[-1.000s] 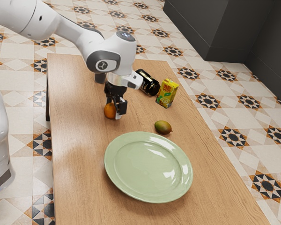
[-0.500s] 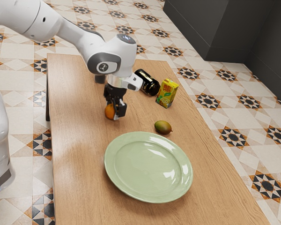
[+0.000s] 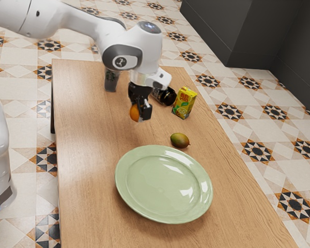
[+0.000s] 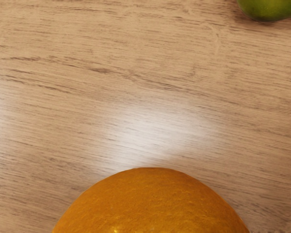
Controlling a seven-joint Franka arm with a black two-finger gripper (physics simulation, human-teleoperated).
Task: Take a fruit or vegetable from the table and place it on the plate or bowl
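My black gripper (image 3: 138, 113) is shut on an orange (image 3: 135, 112), which hangs clear above the wooden table. In the wrist view the orange (image 4: 150, 201) bulges large just under my hand. A pale green plate (image 3: 164, 183) lies nearer the camera on the table, toward the exterior view's right of my gripper. Beyond the plate's far rim rests a green-orange mango (image 3: 180, 140); its edge (image 4: 269, 8) shows in the wrist view, away from the orange.
A dark bottle (image 3: 165, 94) lies on its side just behind my gripper. Beside it, toward the exterior view's right, stands a yellow juice carton (image 3: 184, 102). The table's (image 3: 88, 170) edge runs close past the carton and mango. Bare wood stretches along the exterior view's left side.
My gripper has closed on the orange, lifted it off the table and carried it a little toward the exterior view's right. The plate, mango, bottle and carton have stayed put.
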